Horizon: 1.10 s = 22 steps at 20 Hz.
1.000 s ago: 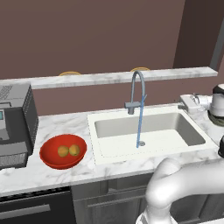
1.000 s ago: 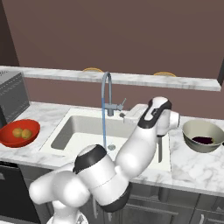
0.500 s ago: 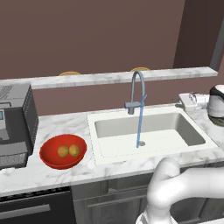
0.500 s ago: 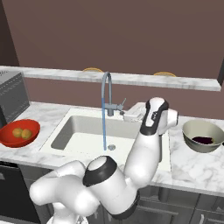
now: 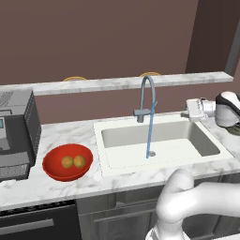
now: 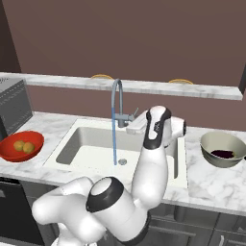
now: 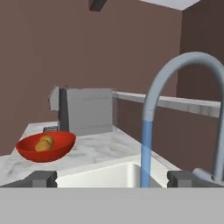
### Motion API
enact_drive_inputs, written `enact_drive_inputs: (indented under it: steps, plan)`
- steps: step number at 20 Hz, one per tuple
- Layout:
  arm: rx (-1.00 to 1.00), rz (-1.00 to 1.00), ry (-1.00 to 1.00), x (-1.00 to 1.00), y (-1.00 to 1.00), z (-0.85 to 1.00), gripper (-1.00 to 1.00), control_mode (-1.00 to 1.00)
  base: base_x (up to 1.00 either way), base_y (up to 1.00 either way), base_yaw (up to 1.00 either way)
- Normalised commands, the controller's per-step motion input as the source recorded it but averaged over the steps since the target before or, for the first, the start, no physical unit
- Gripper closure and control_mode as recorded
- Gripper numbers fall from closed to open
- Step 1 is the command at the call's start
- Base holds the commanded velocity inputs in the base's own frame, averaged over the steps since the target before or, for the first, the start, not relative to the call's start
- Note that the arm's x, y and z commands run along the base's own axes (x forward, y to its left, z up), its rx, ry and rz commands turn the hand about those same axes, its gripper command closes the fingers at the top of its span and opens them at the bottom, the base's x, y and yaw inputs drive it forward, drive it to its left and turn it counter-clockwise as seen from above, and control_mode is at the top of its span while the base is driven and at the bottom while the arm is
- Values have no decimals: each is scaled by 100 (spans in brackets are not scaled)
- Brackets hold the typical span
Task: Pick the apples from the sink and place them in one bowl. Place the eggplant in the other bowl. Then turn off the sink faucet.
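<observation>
Hovering wide-open pincer (image 6: 136, 126) just beside running faucet (image 6: 116, 103), over sink (image 6: 86, 144)

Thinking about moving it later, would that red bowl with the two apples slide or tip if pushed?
The red bowl looks wide and shallow, so it would probably slide on the smooth marble counter rather than tip. The round apples lie loose inside and would likely roll.

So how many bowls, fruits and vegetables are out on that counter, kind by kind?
Bowls: 2, the red bowl and the grey bowl
Apples: 2, both in the red bowl, apples
Eggplant: 1, the eggplant in the grey bowl
Total: 5
</observation>
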Motion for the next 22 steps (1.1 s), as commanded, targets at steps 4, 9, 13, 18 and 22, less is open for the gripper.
enact_drive_inputs:
  steps: [4, 9, 13, 18, 22]
  plan:
    - [-2, -4, -2, 17, 20, -1, -100, -100, 0, 0, 0]
    - [0, 0, 0, 32, 6, -11, -100, -100, 0, 0, 0]
    - [0, 0, 0, 32, 1, -15, -100, -100, 0, 0, 0]
    - [0, 0, 0, 31, 0, -16, -100, -100, 0, 0, 0]
    - [0, 0, 0, 37, 0, -15, -100, -100, 0, 0, 0]
